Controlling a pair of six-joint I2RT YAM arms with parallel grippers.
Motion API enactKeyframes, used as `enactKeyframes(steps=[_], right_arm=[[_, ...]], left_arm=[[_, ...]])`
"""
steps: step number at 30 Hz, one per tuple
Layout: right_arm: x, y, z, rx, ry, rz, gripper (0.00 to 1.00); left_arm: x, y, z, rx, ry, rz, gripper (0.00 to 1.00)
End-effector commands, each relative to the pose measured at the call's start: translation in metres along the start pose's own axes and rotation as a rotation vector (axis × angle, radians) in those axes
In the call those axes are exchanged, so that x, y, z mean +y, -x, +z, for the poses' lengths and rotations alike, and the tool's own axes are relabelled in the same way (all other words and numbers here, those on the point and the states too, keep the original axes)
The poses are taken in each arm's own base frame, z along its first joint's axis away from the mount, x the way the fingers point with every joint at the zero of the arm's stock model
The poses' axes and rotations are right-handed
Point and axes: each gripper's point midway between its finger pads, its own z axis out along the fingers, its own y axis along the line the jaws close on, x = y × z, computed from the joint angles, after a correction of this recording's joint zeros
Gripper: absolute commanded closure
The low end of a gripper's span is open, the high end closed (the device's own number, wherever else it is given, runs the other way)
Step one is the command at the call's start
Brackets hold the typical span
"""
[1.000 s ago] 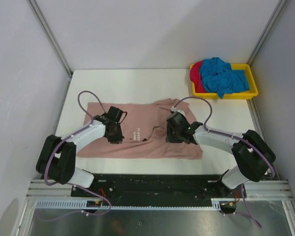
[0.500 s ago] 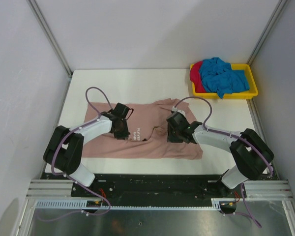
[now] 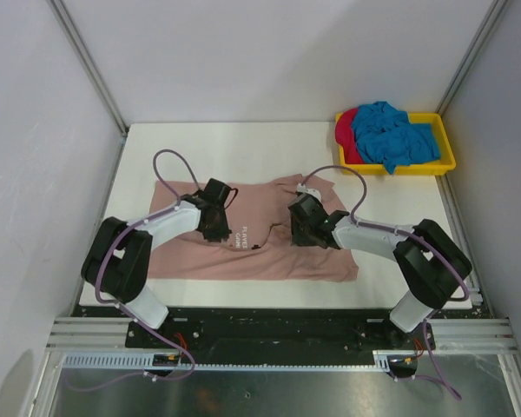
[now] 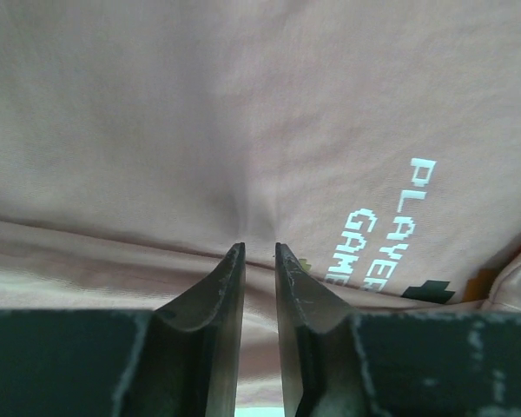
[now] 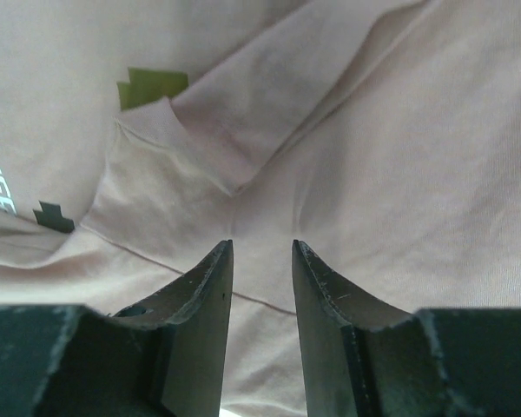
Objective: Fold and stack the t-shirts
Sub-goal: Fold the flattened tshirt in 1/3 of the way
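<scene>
The left arm (image 3: 156, 233) reaches from its base near the pink t-shirt's (image 3: 256, 201) near left corner, elbow bent, forearm slanting over the shirt's left half. The left gripper (image 3: 215, 224) points down just left of the shirt's chest print. Its jaws are drawn to a thin slit, their tips apart with no cloth pinched between them. The right arm (image 3: 373, 239) mirrors it, stretching low from beyond the shirt's near right corner. The right gripper (image 3: 300, 228) sits right of the print, tips on the cloth. Its jaws stand somewhat wider (a grip cannot be told).
</scene>
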Motion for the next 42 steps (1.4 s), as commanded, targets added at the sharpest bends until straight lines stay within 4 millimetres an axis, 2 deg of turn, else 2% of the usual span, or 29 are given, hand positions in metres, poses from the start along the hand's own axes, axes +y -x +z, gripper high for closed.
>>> enactKeyframes(steps=[1, 10, 19, 22, 42], right_arm=[[0.01, 0.037, 0.006, -0.102, -0.016, -0.033, 0.62], [0.007, 0.042, 0.023, -0.093, -0.069, -0.067, 0.63], [0.016, 0.057, 0.027, -0.132, -0.075, -0.086, 0.92], [0.019, 0.062, 0.028, -0.143, -0.076, -0.096, 0.98], [0.059, 0.097, 0.05, -0.248, -0.034, -0.222, 0.98]], left_arm=[[-0.014, 0.034, -0.022, -0.112, -0.059, -0.018, 0.75], [-0.007, 0.047, -0.036, -0.146, -0.091, -0.045, 0.75], [0.0, 0.05, -0.038, -0.151, -0.092, -0.057, 0.75], [0.002, 0.049, -0.038, -0.15, -0.091, -0.061, 0.75], [0.016, 0.048, -0.039, -0.148, -0.087, -0.077, 0.75]])
